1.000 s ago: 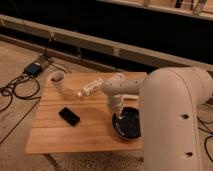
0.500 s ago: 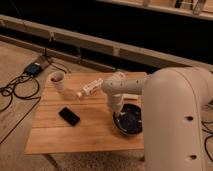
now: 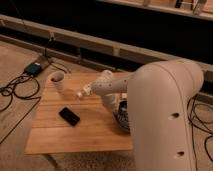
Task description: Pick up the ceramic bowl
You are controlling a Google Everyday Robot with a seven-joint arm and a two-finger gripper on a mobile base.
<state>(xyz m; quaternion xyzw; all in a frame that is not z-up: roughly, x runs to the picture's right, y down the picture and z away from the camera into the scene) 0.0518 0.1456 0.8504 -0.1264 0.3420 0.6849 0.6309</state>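
The ceramic bowl (image 3: 122, 119), dark and glossy, sits on the right part of the wooden table (image 3: 75, 136). My large white arm covers its right side. My gripper (image 3: 117, 107) reaches down from the wrist to the bowl's near-left rim. The gripper's tips are lost against the dark bowl.
A pale pinkish cup (image 3: 56, 80) stands at the table's far left corner. A flat black phone (image 3: 69, 116) lies left of centre. A small pale object (image 3: 82, 93) shows beside my wrist. Cables (image 3: 12, 92) and a blue box (image 3: 34, 68) lie on the floor to the left. A dark ledge runs behind the table.
My arm has shifted slightly and now covers more of the bowl's right side. The gripper stays at the bowl. The cup and the phone have not moved.
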